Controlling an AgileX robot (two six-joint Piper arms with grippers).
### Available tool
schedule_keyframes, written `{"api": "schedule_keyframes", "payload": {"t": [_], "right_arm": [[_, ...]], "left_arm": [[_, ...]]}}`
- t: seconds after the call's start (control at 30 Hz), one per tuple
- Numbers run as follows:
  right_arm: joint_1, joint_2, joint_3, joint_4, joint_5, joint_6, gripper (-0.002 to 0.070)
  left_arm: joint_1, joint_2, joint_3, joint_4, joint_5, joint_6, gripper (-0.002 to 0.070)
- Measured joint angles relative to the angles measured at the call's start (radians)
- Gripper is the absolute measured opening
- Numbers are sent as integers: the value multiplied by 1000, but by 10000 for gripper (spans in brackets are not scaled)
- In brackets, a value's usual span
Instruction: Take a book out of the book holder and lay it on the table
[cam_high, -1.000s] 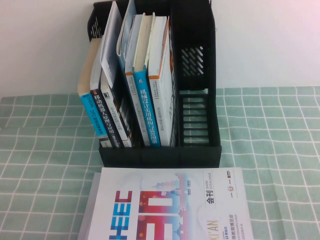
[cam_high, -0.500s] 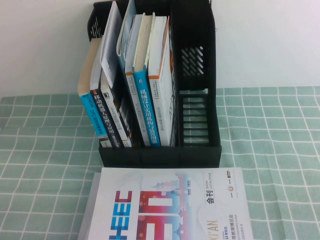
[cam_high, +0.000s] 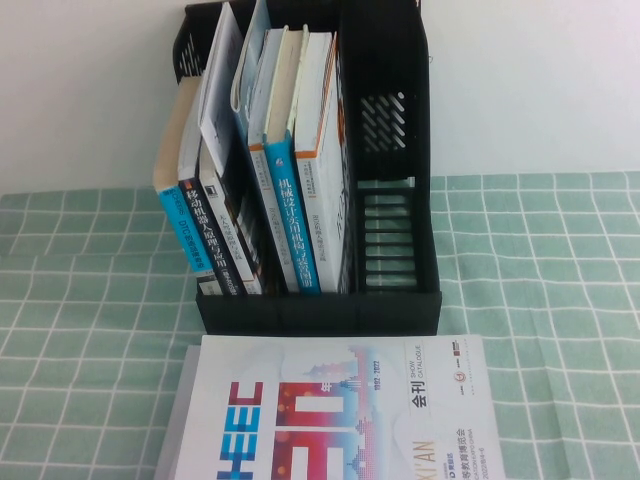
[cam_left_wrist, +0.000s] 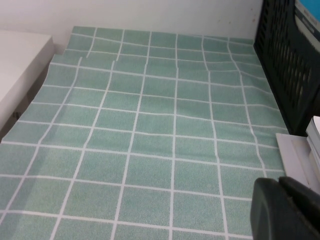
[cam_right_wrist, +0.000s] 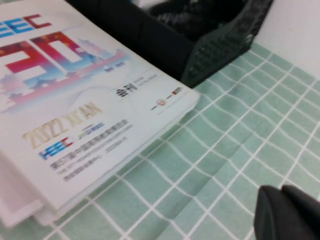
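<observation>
The book (cam_high: 340, 410), a white-covered magazine with big red and blue letters and "XI'AN" text, lies flat on the table (cam_high: 80, 300) just in front of the book holder (cam_high: 395, 200). The right wrist view shows the book (cam_right_wrist: 75, 100) lying beside the book holder's corner (cam_right_wrist: 220, 45). My right gripper (cam_right_wrist: 281, 192) hovers shut and empty over the green checked cloth, off the book's right edge. My left gripper (cam_left_wrist: 278, 186) is shut and empty, low over the cloth left of the book holder (cam_left_wrist: 285, 55). Neither gripper shows in the high view.
Several thicker books (cam_high: 290, 180) stand leaning in the holder's left and middle slots; its right slot (cam_high: 385, 230) holds nothing. A grey sheet (cam_high: 175, 420) sticks out under the book's left side. A white ledge (cam_left_wrist: 20, 65) borders the cloth's left edge. A white wall stands behind.
</observation>
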Motion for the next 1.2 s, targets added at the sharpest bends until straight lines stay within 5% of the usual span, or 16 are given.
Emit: {"api": "schedule_keyframes", "payload": {"t": [0.43, 1.2], "right_arm": [[-423, -113, 225, -6, -367, 66, -2], [-436, -113, 242, -71, -208, 185, -2]], "left_arm": [[0, 0, 0, 0, 0, -2, -3], [0, 0, 0, 0, 0, -2, -3]]}}
